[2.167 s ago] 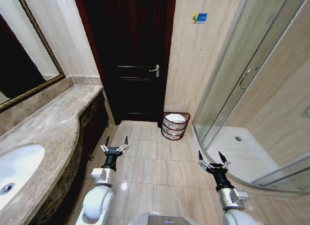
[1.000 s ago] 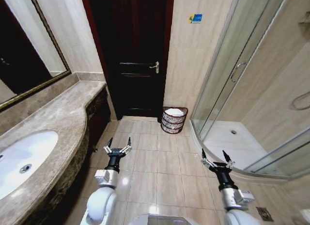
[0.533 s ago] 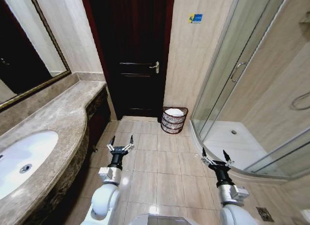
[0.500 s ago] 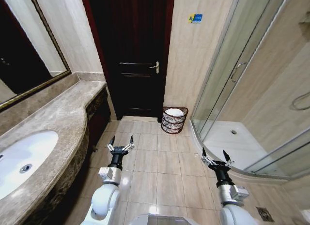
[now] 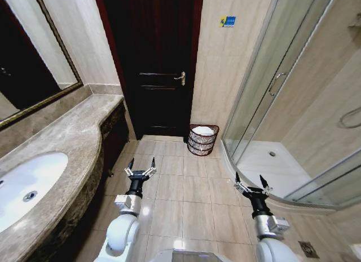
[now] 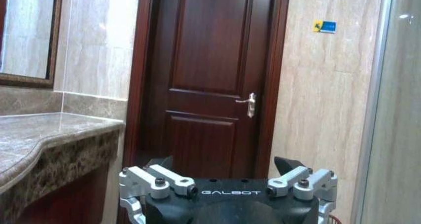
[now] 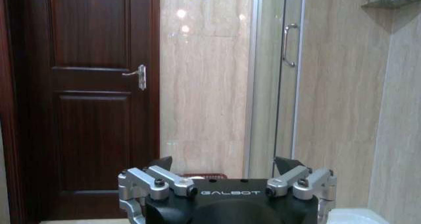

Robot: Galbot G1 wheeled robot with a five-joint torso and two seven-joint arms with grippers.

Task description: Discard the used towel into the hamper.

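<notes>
The hamper (image 5: 203, 141), a small round dark red-brown wire basket, stands on the floor against the wall between the door and the shower. A white towel (image 5: 205, 130) lies inside it, showing at the top. My left gripper (image 5: 140, 165) hovers open over the floor tiles, well short of the hamper and to its left. My right gripper (image 5: 250, 180) is also open, nearer me and to the hamper's right. Both hold nothing. In the right wrist view the hamper's rim (image 7: 205, 175) peeks above the open right gripper (image 7: 224, 161). The left wrist view has the open left gripper (image 6: 224, 162) facing the door.
A dark wooden door (image 5: 158, 65) is shut straight ahead. A marble counter (image 5: 62, 143) with a white sink (image 5: 28, 183) runs along the left. The glass shower enclosure (image 5: 282, 104) and its raised white tray (image 5: 265, 163) bound the right. Beige floor tiles (image 5: 192, 189) lie between.
The whole picture shifted early on, so the camera moved. The left arm then edged slightly forward. Nothing differs over the last half second.
</notes>
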